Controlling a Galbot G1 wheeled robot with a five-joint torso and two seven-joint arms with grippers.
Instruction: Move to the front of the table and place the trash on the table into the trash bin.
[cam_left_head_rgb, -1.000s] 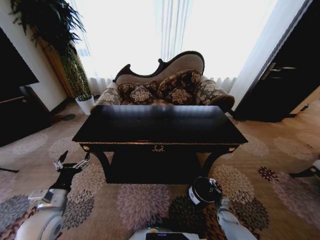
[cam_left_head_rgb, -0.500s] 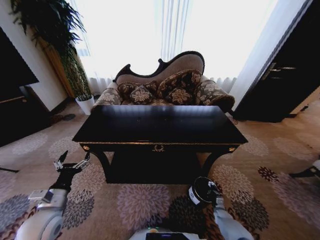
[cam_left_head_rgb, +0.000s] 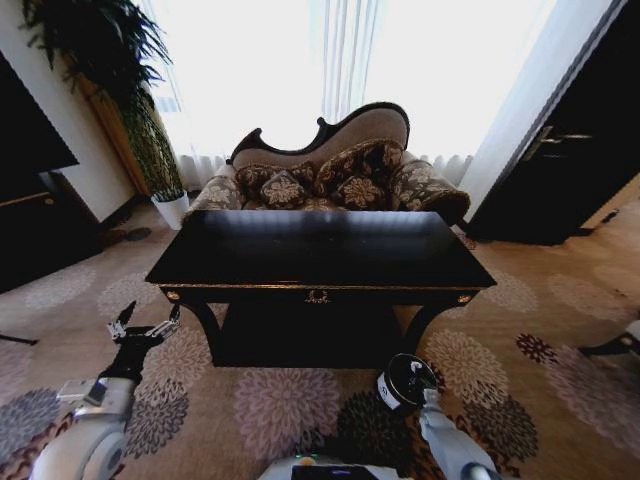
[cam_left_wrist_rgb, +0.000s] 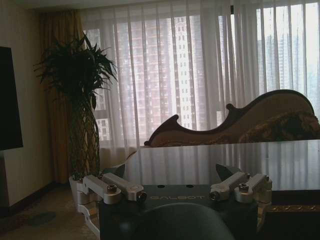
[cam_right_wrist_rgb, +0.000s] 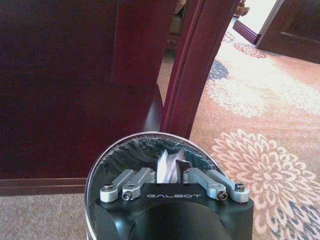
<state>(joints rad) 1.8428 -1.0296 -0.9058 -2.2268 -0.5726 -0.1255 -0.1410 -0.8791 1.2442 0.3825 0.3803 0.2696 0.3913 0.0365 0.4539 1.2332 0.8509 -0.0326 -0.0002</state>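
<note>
1. Surface (cam_left_head_rgb: 318, 250): the glossy black table stood before you at the centre of the head view, in front of the patterned sofa (cam_left_head_rgb: 330, 175), with a small gold ornament (cam_left_head_rgb: 317, 296) on its front rail. Its top reflected the window light, and you could make out no trash on it. From the left wrist view its top (cam_left_wrist_rgb: 225, 162) stretched away towards the sofa back and the curtains.
2. Floor: a flower-patterned carpet (cam_left_head_rgb: 270, 400) lay under the surface and around your arms.
3. Plant (cam_left_head_rgb: 120, 90): a tall potted plant stood in the corner at your left, beside the sofa.
4. Trash bin (cam_left_head_rgb: 405, 382): the small black round bin with a white label sat on the carpet near the surface's front right leg. In the right wrist view its rim (cam_right_wrist_rgb: 102, 160) lay directly beneath your right hand, with a crumpled shiny scrap (cam_right_wrist_rgb: 167, 167) showing between the finger links.
5. Left hand (cam_left_head_rgb: 143, 331): it was held a little higher than the table top, off the surface's front left corner, fingers spread wide and holding nothing.
6. Right hand (cam_left_head_rgb: 417, 380): it sat over the bin's mouth; you could not tell from these views whether it was open or closed.
</note>
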